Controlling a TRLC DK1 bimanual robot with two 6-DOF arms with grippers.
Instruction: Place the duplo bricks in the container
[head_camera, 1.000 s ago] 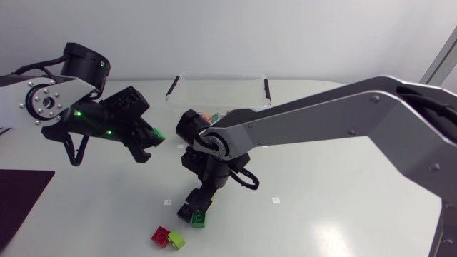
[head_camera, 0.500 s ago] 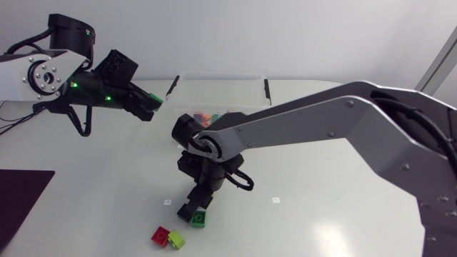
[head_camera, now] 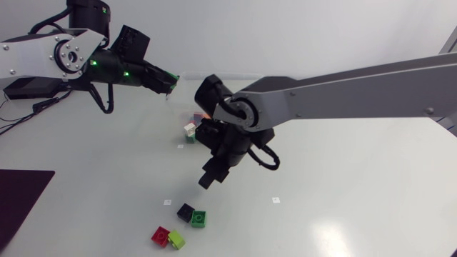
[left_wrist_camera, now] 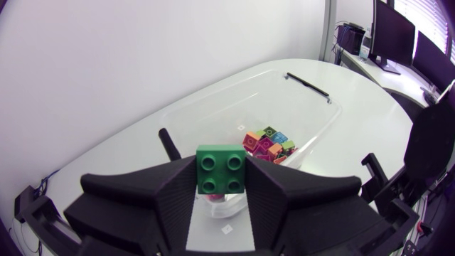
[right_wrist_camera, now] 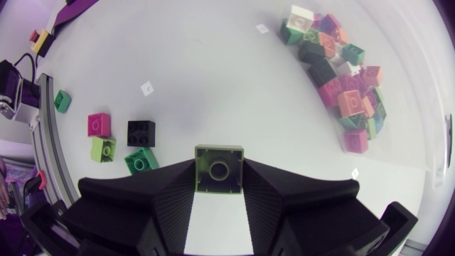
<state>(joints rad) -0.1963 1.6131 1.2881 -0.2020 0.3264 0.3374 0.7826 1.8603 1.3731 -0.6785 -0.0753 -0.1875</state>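
My left gripper [head_camera: 170, 80] is up at the back left, shut on a dark green duplo brick [left_wrist_camera: 221, 169]. In the left wrist view the clear container [left_wrist_camera: 313, 99], with several coloured bricks [left_wrist_camera: 266, 146] inside, lies just ahead of and below it. My right gripper [head_camera: 207, 180] hangs above the table's middle, shut on a light green brick [right_wrist_camera: 219, 168]. On the table below it lie a black brick [head_camera: 186, 210], a green one [head_camera: 198, 218], a red one [head_camera: 161, 235] and a lime one [head_camera: 176, 241]. In the head view my right arm hides most of the container.
A dark purple mat [head_camera: 21, 193] lies at the table's left edge. Small white markers [head_camera: 275, 199] dot the tabletop. The pile of bricks [right_wrist_camera: 341, 71] in the container shows beyond my right gripper in the right wrist view.
My right gripper closed on the light green brick and rose from the loose bricks. My left arm carried its green brick up and right, towards the container.
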